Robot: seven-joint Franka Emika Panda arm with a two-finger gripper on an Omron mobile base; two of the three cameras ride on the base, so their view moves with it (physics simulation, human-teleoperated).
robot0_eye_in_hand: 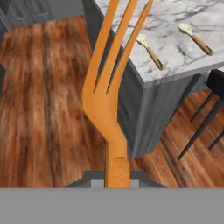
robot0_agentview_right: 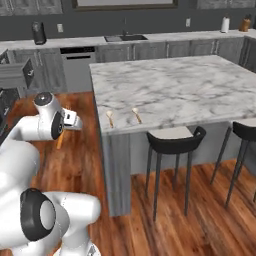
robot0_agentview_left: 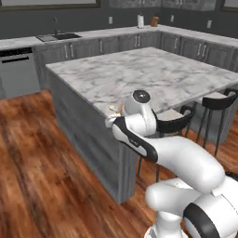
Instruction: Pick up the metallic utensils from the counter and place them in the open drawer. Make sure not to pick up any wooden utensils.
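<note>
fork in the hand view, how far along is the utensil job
In hand: the orange fork is gripped at its handle, carried over the wood floor beside the counter. Looks done: no knife lies on the counter, but where it went cannot be told. Left: put the fork in the open drawer at the left of the right base view. The two wooden spoons stay near the counter's edge, as they should.

You are in a dark grey kitchen with a reddish-brown wooden plank floor [robot0_agentview_left: 42,153]. Along the far dark grey wall [robot0_agentview_right: 150,22] runs a long row of grey cabinets [robot0_agentview_left: 116,44] under a pale marble worktop [robot0_agentview_right: 165,36], with a dark sink and tap [robot0_agentview_right: 125,36] set into it and a steel-fronted dishwasher [robot0_agentview_right: 77,67] below. You see black bar stools with pale seats [robot0_agentview_right: 172,140] on thin legs tucked under the island's near side. The light is even and soft.
</note>
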